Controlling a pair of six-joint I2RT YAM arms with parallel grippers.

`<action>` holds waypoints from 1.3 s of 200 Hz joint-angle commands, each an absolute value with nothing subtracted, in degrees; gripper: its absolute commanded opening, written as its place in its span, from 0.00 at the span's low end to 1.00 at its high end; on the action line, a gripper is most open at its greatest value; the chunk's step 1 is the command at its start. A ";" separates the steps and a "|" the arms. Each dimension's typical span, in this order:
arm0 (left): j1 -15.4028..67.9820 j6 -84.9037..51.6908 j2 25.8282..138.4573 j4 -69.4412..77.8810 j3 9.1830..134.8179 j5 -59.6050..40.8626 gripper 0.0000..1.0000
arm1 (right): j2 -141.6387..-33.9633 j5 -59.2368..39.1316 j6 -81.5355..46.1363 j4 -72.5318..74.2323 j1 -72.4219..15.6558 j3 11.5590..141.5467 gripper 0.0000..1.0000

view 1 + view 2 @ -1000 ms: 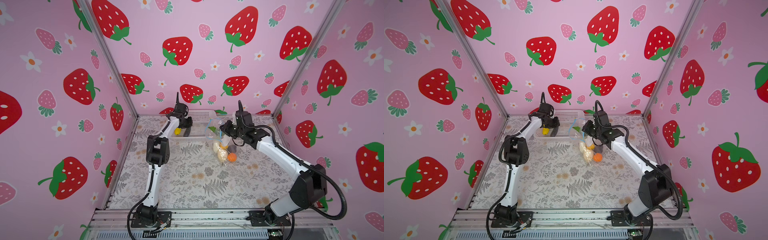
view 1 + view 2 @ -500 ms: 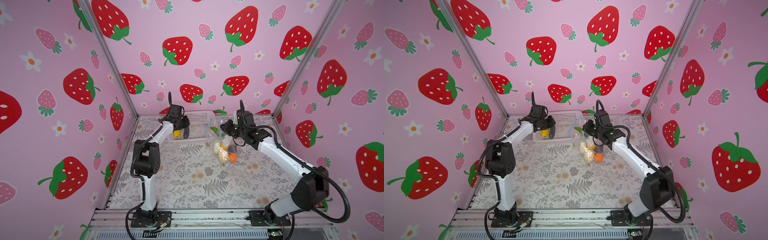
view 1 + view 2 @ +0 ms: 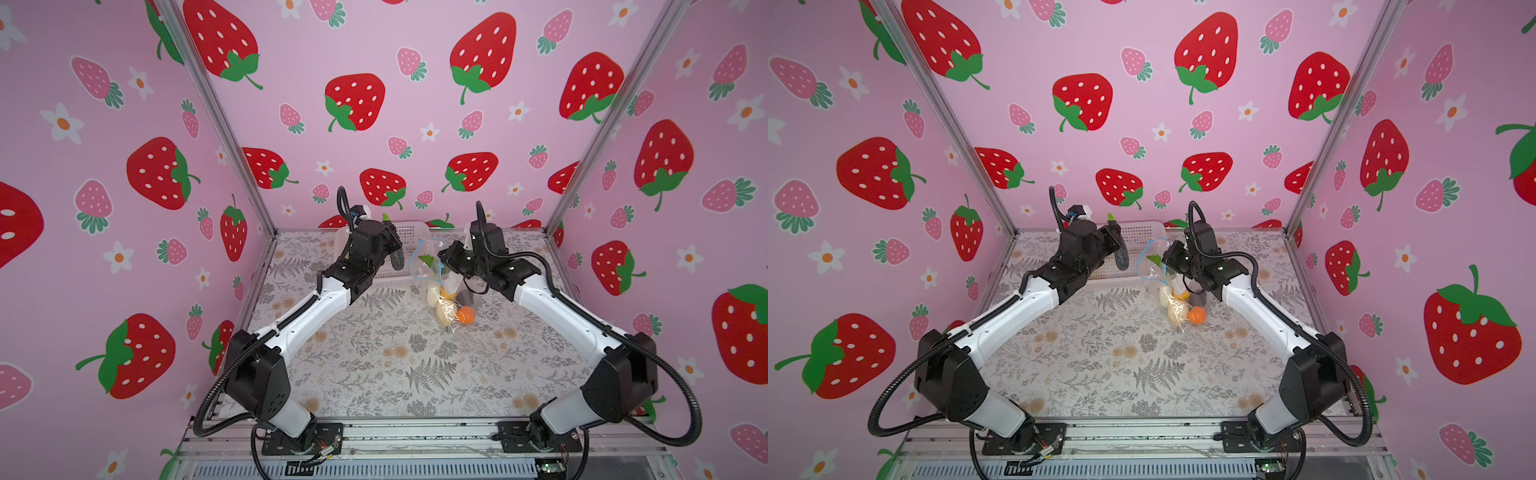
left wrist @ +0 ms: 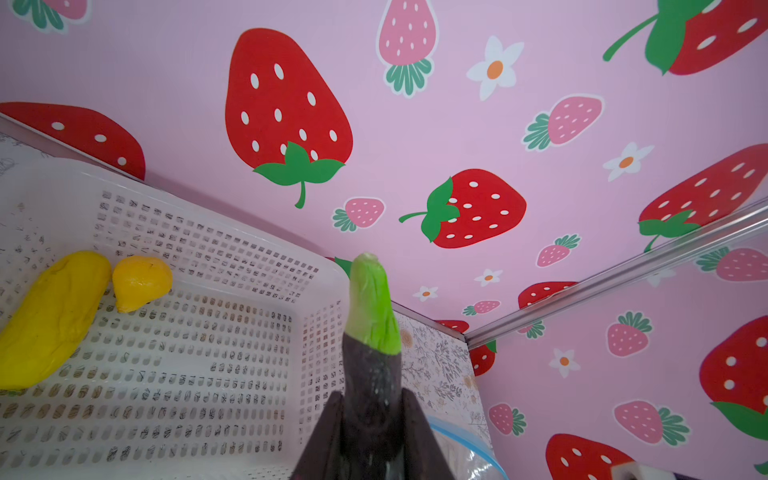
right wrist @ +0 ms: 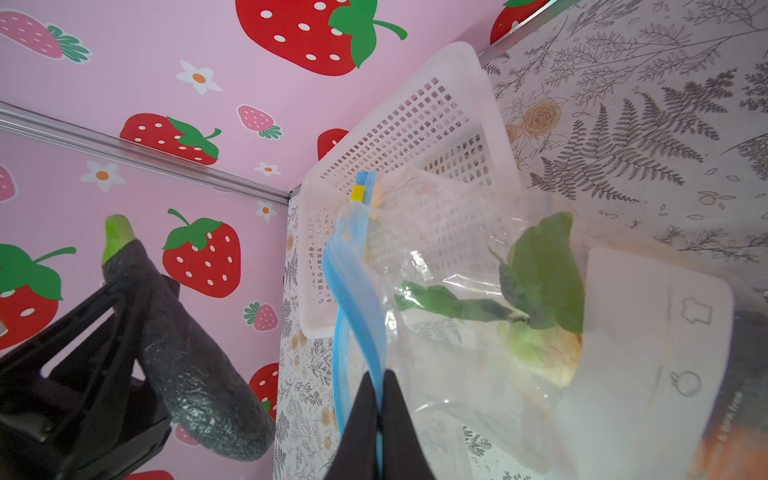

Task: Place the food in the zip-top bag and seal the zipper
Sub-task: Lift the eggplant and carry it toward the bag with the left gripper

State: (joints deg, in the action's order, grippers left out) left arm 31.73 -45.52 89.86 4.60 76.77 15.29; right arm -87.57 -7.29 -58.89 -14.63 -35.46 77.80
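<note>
My left gripper [image 4: 371, 395] is shut on a dark eggplant [image 4: 372, 374] with a green stem, held in the air over the basket's right end, just left of the zip-top bag [image 3: 432, 274]. The eggplant [image 3: 397, 259] hangs close to the bag's mouth. My right gripper [image 5: 376, 376] is shut on the light-blue zipper [image 5: 353, 266] and holds the bag up and open; the yellow slider [image 5: 357, 193] sits at the strip's far end. Inside the bag lie a radish with green leaves [image 5: 540, 270], pale and yellow pieces, and an orange [image 3: 465, 314].
A white mesh basket [image 4: 187, 232] stands against the back wall behind both grippers. A yellow banana-like piece [image 4: 50, 316] and a smaller yellow piece [image 4: 141, 282] lie in it. Flower-print cloth [image 3: 395, 365] covers the table in front.
My left gripper has risen out of the basket with the eggplant and swung right toward the bag. The right gripper and the bag have stayed put.
</note>
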 commanded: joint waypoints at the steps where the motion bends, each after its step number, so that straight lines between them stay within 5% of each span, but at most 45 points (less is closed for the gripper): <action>1: 35.13 -44.28 88.46 11.48 74.69 24.35 0.00 | -86.39 -5.88 -59.97 -15.72 -36.08 80.44 0.07; 63: 42.16 -39.52 89.19 17.24 73.72 33.88 0.00 | -87.06 -6.31 -60.21 -16.25 -36.49 82.08 0.07; 260: 44.10 -41.59 96.16 19.86 79.41 34.81 0.00 | -87.01 -6.50 -59.95 -17.25 -37.44 86.40 0.07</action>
State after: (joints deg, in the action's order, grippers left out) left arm 43.72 -40.80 96.31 17.87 76.36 32.60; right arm -87.57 -6.87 -59.31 -17.85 -37.06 83.94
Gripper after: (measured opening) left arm 0.232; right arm 0.072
